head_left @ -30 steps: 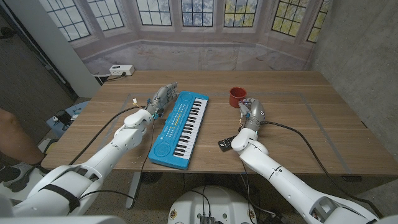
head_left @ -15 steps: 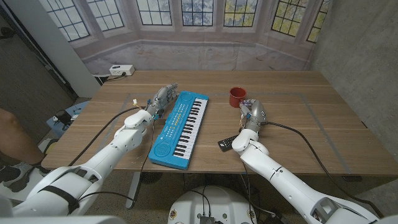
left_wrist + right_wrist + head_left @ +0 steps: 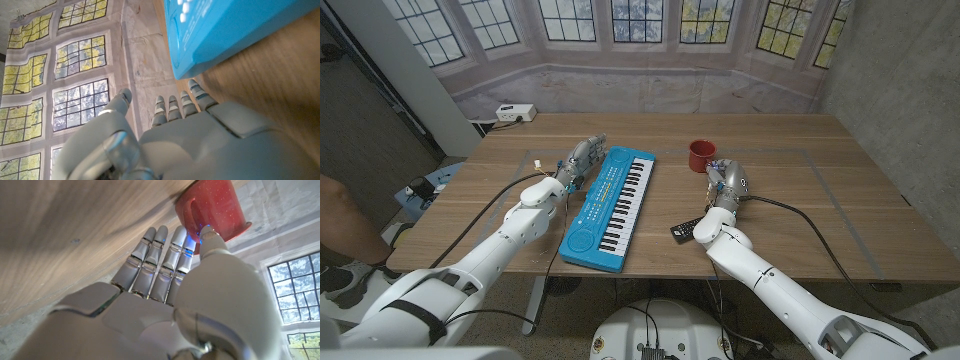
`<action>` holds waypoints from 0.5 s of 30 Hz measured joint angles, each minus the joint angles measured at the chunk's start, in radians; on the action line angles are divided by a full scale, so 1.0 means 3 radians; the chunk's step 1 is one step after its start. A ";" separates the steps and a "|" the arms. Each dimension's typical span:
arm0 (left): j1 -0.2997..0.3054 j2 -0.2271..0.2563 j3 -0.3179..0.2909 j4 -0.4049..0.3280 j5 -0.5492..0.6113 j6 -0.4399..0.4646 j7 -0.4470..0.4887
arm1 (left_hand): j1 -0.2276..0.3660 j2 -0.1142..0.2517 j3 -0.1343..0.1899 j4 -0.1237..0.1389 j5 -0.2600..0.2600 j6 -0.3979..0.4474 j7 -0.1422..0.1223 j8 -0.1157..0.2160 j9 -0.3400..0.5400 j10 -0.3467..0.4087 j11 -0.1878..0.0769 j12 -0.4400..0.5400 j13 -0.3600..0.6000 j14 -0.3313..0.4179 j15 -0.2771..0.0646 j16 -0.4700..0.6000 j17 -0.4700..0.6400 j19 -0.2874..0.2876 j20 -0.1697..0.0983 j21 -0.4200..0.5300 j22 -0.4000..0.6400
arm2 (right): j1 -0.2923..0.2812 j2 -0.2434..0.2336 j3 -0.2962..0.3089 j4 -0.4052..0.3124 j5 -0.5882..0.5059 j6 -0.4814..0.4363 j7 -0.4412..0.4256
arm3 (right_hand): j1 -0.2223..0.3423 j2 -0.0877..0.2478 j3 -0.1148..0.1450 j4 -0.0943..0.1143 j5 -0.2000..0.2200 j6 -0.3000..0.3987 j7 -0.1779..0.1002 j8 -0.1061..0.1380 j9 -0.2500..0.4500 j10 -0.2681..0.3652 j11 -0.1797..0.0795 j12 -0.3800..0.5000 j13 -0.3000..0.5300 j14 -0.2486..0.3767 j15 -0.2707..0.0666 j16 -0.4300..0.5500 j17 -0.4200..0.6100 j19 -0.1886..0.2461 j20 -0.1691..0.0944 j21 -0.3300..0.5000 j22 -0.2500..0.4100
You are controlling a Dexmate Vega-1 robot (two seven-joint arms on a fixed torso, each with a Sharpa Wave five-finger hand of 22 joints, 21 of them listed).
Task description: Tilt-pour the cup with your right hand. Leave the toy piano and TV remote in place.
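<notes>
Left hand (image 3: 577,160) at 9 o'clock of the blue toy piano (image 3: 611,205), fingers apart, holding nothing. TV remote (image 3: 683,230) at the table's (image 3: 860,200) near edge. Red cup (image 3: 701,154) upright at 11 o'clock of right hand (image 3: 727,178); extended, empty fingers (image 3: 150,265) reach just beside it.

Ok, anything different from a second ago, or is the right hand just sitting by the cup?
Nothing visibly changed. The right hand is just short of the red cup, fingers pointing toward it, holding nothing. The left hand waits beside the toy piano, and the TV remote lies where it was.
</notes>
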State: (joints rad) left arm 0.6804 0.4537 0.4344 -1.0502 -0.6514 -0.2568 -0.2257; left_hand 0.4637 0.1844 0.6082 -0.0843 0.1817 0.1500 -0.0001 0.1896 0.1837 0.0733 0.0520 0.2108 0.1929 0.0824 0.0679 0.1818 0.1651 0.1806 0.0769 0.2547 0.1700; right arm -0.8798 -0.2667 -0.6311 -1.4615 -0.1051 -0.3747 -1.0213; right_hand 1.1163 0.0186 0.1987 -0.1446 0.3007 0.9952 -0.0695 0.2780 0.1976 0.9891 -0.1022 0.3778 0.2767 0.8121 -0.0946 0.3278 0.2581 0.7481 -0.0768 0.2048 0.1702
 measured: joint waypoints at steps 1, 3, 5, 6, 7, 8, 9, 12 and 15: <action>0.0000 0.0000 0.0000 -0.0002 0.0000 0.0001 0.0001 | 0.0000 0.0000 0.0000 0.0000 0.0000 0.0000 0.0000 0.0000 0.0000 0.0000 0.0000 0.0000 0.0000 0.0000 0.0000 0.0000 0.0000 0.0000 0.0000 0.0000 0.0000 | 0.0000 0.0000 0.0000 0.0000 -0.0001 0.0000 0.0000 | 0.0001 0.0001 0.0000 0.0000 0.0000 0.0001 0.0001 0.0000 0.0001 0.0012 -0.0012 0.0000 0.0000 0.0000 0.0000 0.0005 0.0000 0.0000 0.0000 0.0017 0.0000; 0.0001 0.0001 0.0001 -0.0006 0.0002 0.0004 0.0003 | 0.0000 0.0000 0.0000 0.0000 0.0000 0.0000 0.0000 0.0000 0.0000 0.0002 -0.0002 0.0000 0.0000 0.0000 0.0000 0.0000 0.0000 0.0000 0.0000 0.0000 0.0000 | 0.0001 -0.0003 0.0000 0.0001 -0.0003 0.0003 -0.0003 | 0.0018 0.0018 0.0000 0.0000 -0.0014 0.0025 -0.0001 0.0000 0.0001 0.0031 -0.0008 0.0000 0.0000 0.0031 -0.0008 0.0016 0.0000 0.0000 0.0000 0.0024 0.0000; 0.0001 0.0001 0.0003 -0.0007 0.0003 0.0006 0.0004 | 0.0000 0.0000 0.0000 0.0000 0.0000 0.0000 0.0000 0.0000 0.0000 0.0019 -0.0019 0.0002 0.0000 0.0000 0.0000 0.0000 0.0000 0.0000 0.0000 -0.0024 0.0000 | 0.0001 -0.0005 0.0000 0.0002 -0.0006 0.0006 -0.0006 | 0.0023 0.0023 -0.0010 -0.0010 -0.0017 0.0030 -0.0006 0.0000 0.0001 0.0047 -0.0012 0.0014 0.0000 0.0036 -0.0012 0.0018 0.0015 0.0013 -0.0013 0.0024 0.0000; 0.0001 0.0001 0.0004 -0.0008 0.0004 0.0008 0.0004 | 0.0000 0.0000 0.0000 0.0000 0.0000 0.0000 0.0000 0.0000 0.0000 0.0019 -0.0019 0.0014 0.0000 0.0001 -0.0001 0.0000 0.0000 0.0013 -0.0013 -0.0023 0.0000 | 0.0001 -0.0006 0.0000 0.0002 -0.0008 0.0007 -0.0008 | 0.0038 0.0015 -0.0010 -0.0010 -0.0020 0.0043 -0.0018 0.0000 0.0001 0.0055 -0.0019 0.0026 0.0000 0.0038 -0.0010 0.0018 0.0015 0.0018 -0.0018 0.0024 0.0000; 0.0001 0.0001 0.0005 -0.0008 0.0004 0.0008 0.0005 | 0.0000 0.0000 0.0000 0.0000 0.0000 0.0000 0.0000 0.0000 0.0000 0.0019 -0.0019 0.0014 0.0000 0.0012 -0.0012 0.0000 0.0000 0.0019 -0.0019 -0.0023 0.0000 | 0.0001 -0.0008 0.0000 0.0002 -0.0010 0.0008 -0.0009 | 0.0040 0.0014 -0.0010 -0.0010 -0.0026 0.0056 -0.0020 0.0000 0.0001 0.0060 -0.0024 0.0026 0.0000 0.0060 -0.0013 0.0018 0.0015 0.0018 -0.0018 0.0024 0.0000; 0.0001 0.0001 0.0006 -0.0008 0.0005 0.0010 0.0005 | 0.0000 0.0000 0.0000 0.0000 0.0000 0.0000 0.0000 0.0000 0.0000 0.0019 -0.0019 0.0014 0.0000 0.0012 -0.0012 0.0000 0.0000 0.0018 -0.0018 -0.0023 0.0000 | 0.0001 -0.0008 0.0000 0.0002 -0.0010 0.0009 -0.0010 | 0.0040 0.0014 -0.0010 -0.0010 -0.0026 0.0067 -0.0018 0.0003 0.0001 0.0081 -0.0020 0.0026 0.0000 0.0065 -0.0017 0.0018 0.0015 0.0022 -0.0015 0.0024 0.0000; 0.0001 0.0001 0.0007 -0.0008 0.0005 0.0010 0.0005 | 0.0000 0.0000 0.0000 0.0000 0.0000 0.0000 0.0000 0.0000 0.0000 0.0019 -0.0019 0.0014 0.0000 0.0012 -0.0012 0.0000 0.0000 0.0018 -0.0018 -0.0023 0.0000 | 0.0001 -0.0009 0.0000 0.0002 -0.0010 0.0009 -0.0010 | 0.0050 0.0024 -0.0010 -0.0010 -0.0026 0.0083 -0.0012 0.0014 0.0000 0.0096 -0.0025 0.0026 0.0001 0.0065 -0.0017 0.0021 0.0015 0.0031 -0.0007 0.0024 0.0000; 0.0001 0.0001 0.0010 -0.0008 0.0006 0.0012 0.0006 | 0.0000 0.0000 0.0000 0.0000 0.0000 0.0000 0.0000 0.0000 0.0000 0.0031 -0.0007 0.0014 0.0000 0.0022 -0.0002 0.0000 0.0000 0.0018 -0.0018 -0.0023 0.0000 | 0.0001 -0.0013 0.0003 0.0002 -0.0015 0.0014 -0.0017 | 0.0062 0.0036 -0.0010 -0.0010 -0.0026 0.0102 -0.0031 0.0023 -0.0001 0.0104 -0.0028 0.0051 0.0015 0.0083 -0.0035 0.0030 0.0015 0.0059 -0.0012 0.0024 0.0000; 0.0001 0.0001 0.0011 -0.0008 0.0007 0.0014 0.0006 | 0.0000 0.0000 0.0000 0.0000 0.0000 0.0000 0.0000 0.0000 0.0000 0.0046 -0.0021 0.0014 0.0000 0.0030 0.0006 0.0000 0.0000 0.0018 -0.0019 -0.0023 0.0000 | 0.0000 -0.0017 0.0006 0.0002 -0.0018 0.0018 -0.0022 | 0.0074 0.0048 -0.0010 -0.0010 -0.0029 0.0138 -0.0030 0.0036 -0.0001 0.0145 -0.0048 0.0051 0.0018 0.0109 -0.0038 0.0035 0.0015 0.0059 -0.0012 0.0024 0.0000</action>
State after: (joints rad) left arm 0.6808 0.4541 0.4376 -1.0525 -0.6493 -0.2526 -0.2240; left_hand 0.4636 0.1843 0.6082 -0.0842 0.1817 0.1500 -0.0001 0.1896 0.1837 0.0872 0.0458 0.2148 0.1928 0.0913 0.0696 0.1818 0.1651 0.1860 0.0714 0.2476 0.1700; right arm -0.8798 -0.2717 -0.6292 -1.4609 -0.1105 -0.3691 -1.0278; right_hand 1.1385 0.0329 0.1958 -0.1475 0.2918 1.0365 -0.0785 0.2887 0.1972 1.0327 -0.1167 0.3932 0.2820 0.8448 -0.1059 0.3383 0.2627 0.7658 -0.0805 0.2120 0.1701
